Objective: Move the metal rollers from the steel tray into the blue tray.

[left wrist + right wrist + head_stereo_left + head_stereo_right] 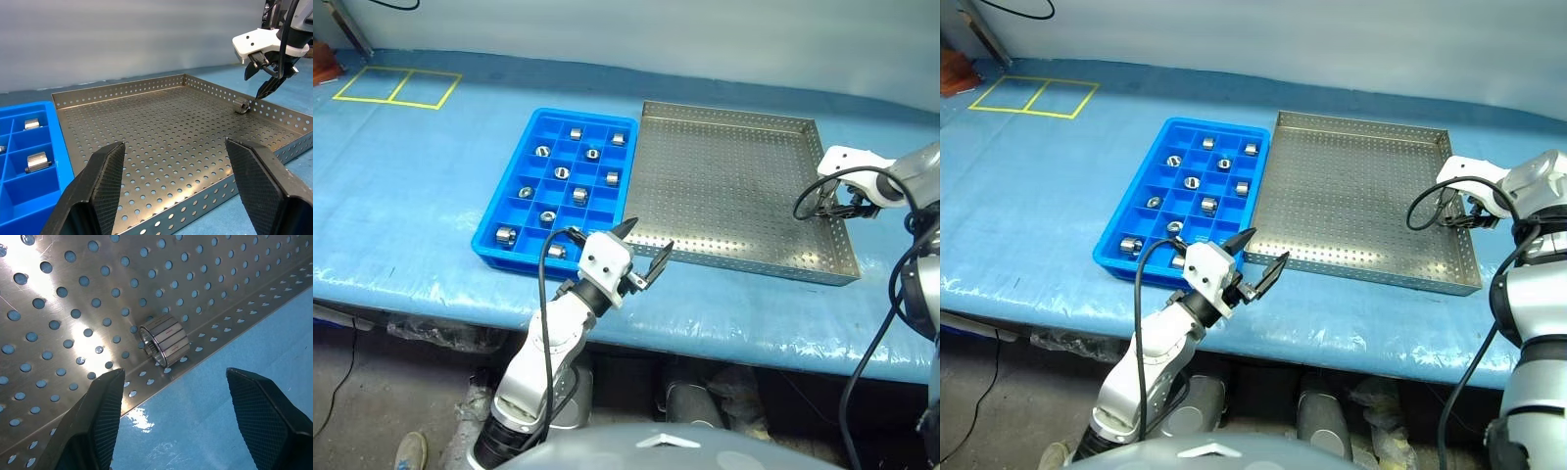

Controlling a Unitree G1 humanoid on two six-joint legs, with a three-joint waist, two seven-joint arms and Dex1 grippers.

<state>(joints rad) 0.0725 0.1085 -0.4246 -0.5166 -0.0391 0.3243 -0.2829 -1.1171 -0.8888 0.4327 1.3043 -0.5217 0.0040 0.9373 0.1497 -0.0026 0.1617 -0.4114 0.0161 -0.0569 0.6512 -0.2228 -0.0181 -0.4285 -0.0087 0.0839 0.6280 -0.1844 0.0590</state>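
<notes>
From the head camera you see your left gripper [641, 248] empty with fingers spread, at the near edge of the table where the blue tray [514, 201] meets the steel tray [744, 186]; metal rollers [578, 195] sit in about a dozen compartments. Your right gripper [842, 204] hangs over the steel tray's right rim. Your left wrist view shows one roller [240, 105] lying against that rim, just below the right gripper's tips. Your right wrist view shows that roller on its side between spread, empty fingers [98, 421].
</notes>
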